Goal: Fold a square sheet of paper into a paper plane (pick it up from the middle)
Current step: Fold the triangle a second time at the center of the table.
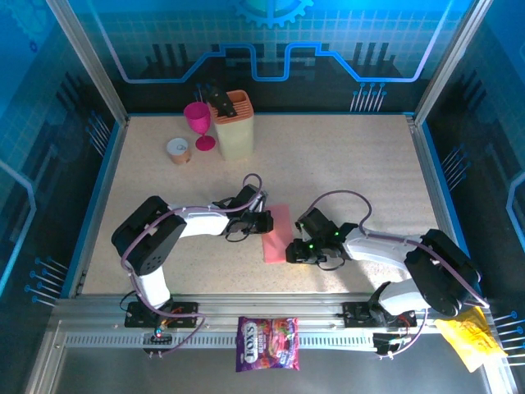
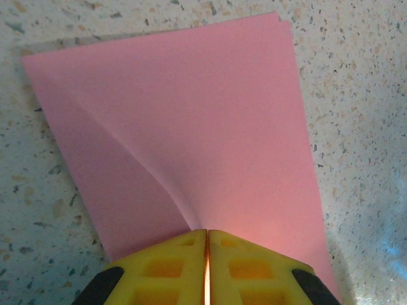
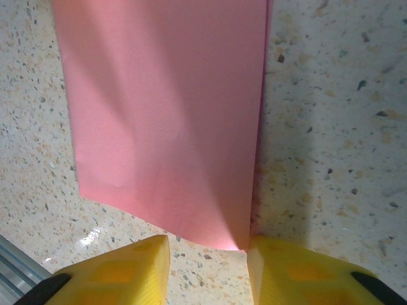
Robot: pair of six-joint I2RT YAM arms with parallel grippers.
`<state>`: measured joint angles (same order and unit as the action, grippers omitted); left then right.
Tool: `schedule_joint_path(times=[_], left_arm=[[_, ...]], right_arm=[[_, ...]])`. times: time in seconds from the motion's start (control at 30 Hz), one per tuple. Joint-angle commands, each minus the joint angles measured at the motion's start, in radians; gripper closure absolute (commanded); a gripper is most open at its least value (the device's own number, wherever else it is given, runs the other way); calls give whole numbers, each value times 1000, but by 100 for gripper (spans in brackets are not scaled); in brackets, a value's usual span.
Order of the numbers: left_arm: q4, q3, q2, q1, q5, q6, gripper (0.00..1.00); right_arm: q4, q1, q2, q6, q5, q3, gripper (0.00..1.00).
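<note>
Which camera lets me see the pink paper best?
The left wrist view: nearly all the pink paper shows up close, with its bend. The top view shows the paper tiny and far away; the right wrist view cuts off its far end.

Your square sheet of paper [image 2: 191, 127] is thin, smooth and matt. The surface [image 3: 331, 127] looks like speckled stone, faintly glossy. The fingers [image 2: 165, 270] of your left gripper [image 2: 206, 234] are yellow plastic.
</note>
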<state>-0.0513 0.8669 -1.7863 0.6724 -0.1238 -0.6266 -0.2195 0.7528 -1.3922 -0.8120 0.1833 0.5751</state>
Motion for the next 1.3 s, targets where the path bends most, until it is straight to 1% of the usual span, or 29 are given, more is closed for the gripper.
schedule_joint_path(times=[0.0, 0.2, 0.4, 0.63, 0.77, 1.03, 1.27], left_arm=[[11, 5, -28, 4, 12, 19, 88], [10, 4, -30, 4, 11, 20, 89], [12, 7, -30, 4, 12, 22, 89], [11, 9, -36, 4, 9, 23, 89], [16, 11, -35, 4, 9, 25, 89], [18, 12, -28, 4, 12, 28, 89], [20, 12, -28, 4, 16, 39, 89]], right_arm=[[-4, 11, -6, 4, -1, 39, 63], [-35, 10, 14, 14, -18, 48, 63], [-19, -10, 6, 18, -1, 44, 63], [88, -71, -22, -8, 79, 5, 63], [119, -89, -39, -16, 114, 3, 63], [153, -92, -44, -40, 131, -36, 63], [217, -120, -62, -56, 172, -60, 62]])
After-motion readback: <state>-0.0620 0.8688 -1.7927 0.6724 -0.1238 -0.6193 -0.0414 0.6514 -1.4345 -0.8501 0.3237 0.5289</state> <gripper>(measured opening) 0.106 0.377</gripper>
